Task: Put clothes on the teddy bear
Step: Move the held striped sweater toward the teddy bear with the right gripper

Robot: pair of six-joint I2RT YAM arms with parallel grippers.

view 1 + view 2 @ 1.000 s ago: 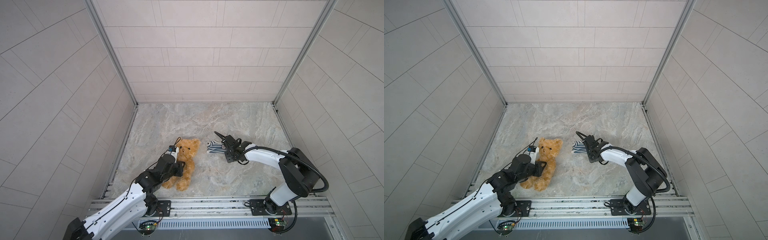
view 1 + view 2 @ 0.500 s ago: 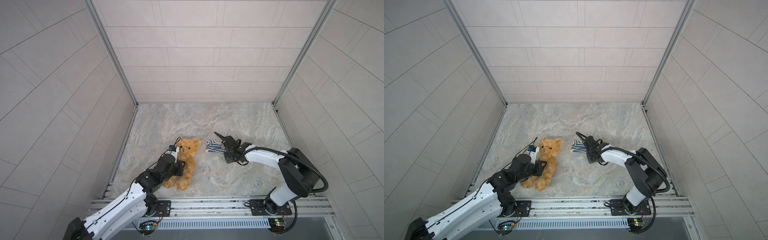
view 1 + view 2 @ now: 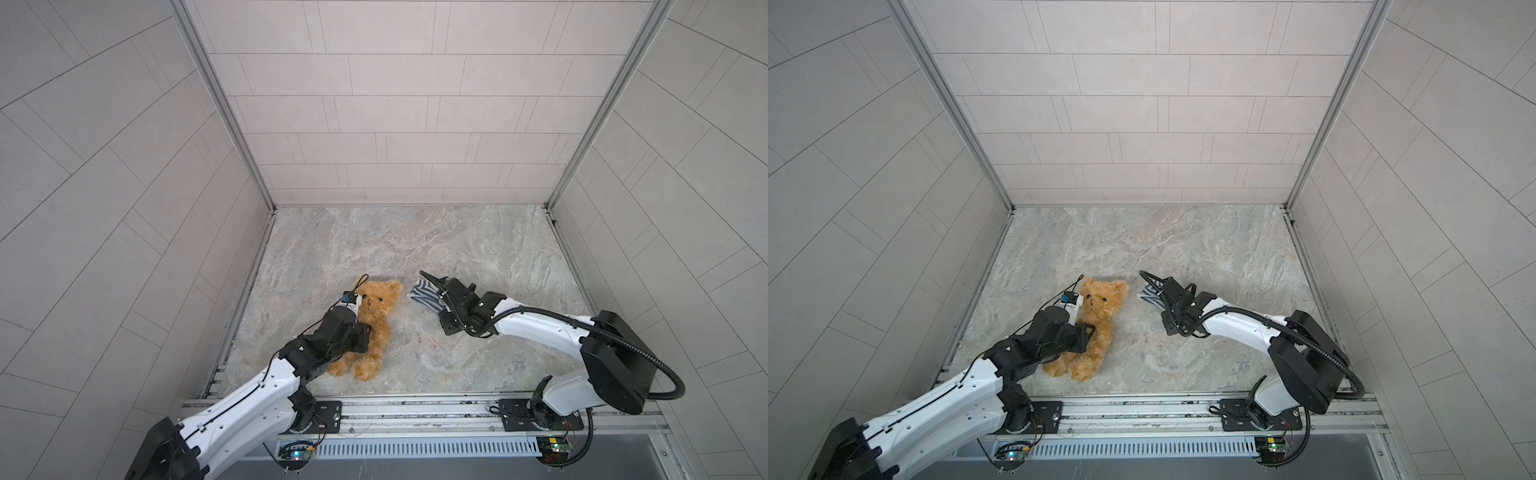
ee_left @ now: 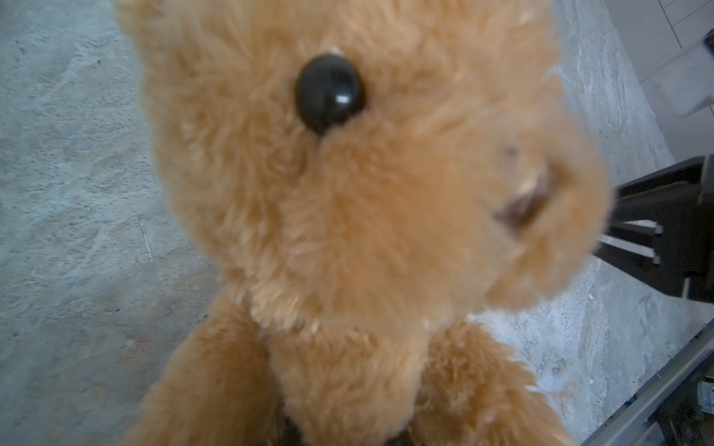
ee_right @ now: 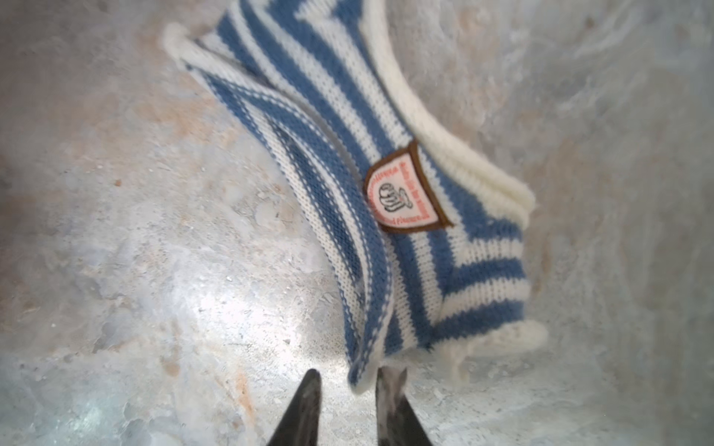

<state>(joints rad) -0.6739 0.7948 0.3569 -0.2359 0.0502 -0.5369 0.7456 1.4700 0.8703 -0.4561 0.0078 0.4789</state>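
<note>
The teddy bear [image 3: 380, 320] [image 3: 1102, 320], fluffy and golden-brown, lies on its back at the floor's left in both top views. Its face fills the left wrist view [image 4: 347, 231]. My left gripper [image 3: 363, 330] [image 3: 1087, 330] is buried in the bear's side and shut on its body, with the fingers hidden by fur. The blue-and-white striped shirt [image 3: 424, 293] [image 3: 1148, 293] [image 5: 386, 200] with a badge lies crumpled to the right of the bear's head. My right gripper [image 3: 430, 286] [image 5: 349, 380] stands open at the shirt's corner, whose hem sits just ahead of the gap between the tips.
The marble floor [image 3: 415, 249] is boxed in by tiled walls at the left, right and back. A metal rail [image 3: 415, 409] carrying both arm bases runs along the front edge. The bear's feet lie close to that rail.
The shirt has shifted and bunched slightly under my right gripper. My left gripper and the bear have stayed in place.
</note>
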